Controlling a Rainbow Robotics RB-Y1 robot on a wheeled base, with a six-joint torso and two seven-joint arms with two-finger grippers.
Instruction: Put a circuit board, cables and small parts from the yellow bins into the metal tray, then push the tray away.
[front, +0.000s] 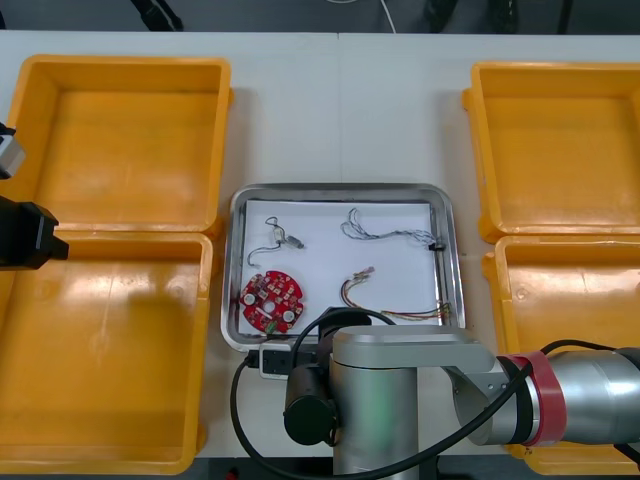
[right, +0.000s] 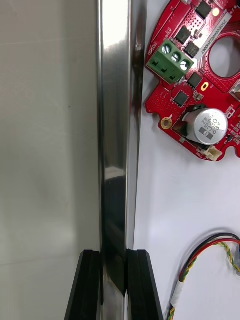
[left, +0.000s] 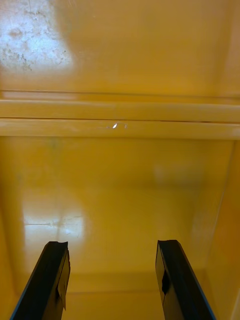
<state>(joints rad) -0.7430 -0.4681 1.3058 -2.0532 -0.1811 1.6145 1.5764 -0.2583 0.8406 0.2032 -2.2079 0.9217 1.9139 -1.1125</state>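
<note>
- Fingers of our right gripper (right: 114, 260) are clamped on the near rim of the metal tray (front: 443, 205), one inside the rim and one outside. We think this hold is for shoving the tray away.
- The circuit board (front: 271, 299) lies inside the tray, in its near left corner, close to the pinched rim.
- The red and yellow cable (front: 350, 285) lies along the tray's near side. The blue and white cable (front: 385, 232) lies by its far side. A black cable (front: 272, 228) with a small metal part (front: 296, 242) lies in its far left part.
- Our left gripper (left: 111, 245) hangs well to the left of the tray, over the yellow bins (front: 120, 130). Its fingers are apart with nothing between them. It is out of the way there.
- The bins look bare, so we think the loading is done and only the push is left.
- The pinch is about at the middle of the tray's near rim, so the tray should not turn much on the table (front: 340, 120) as it slides.
</note>
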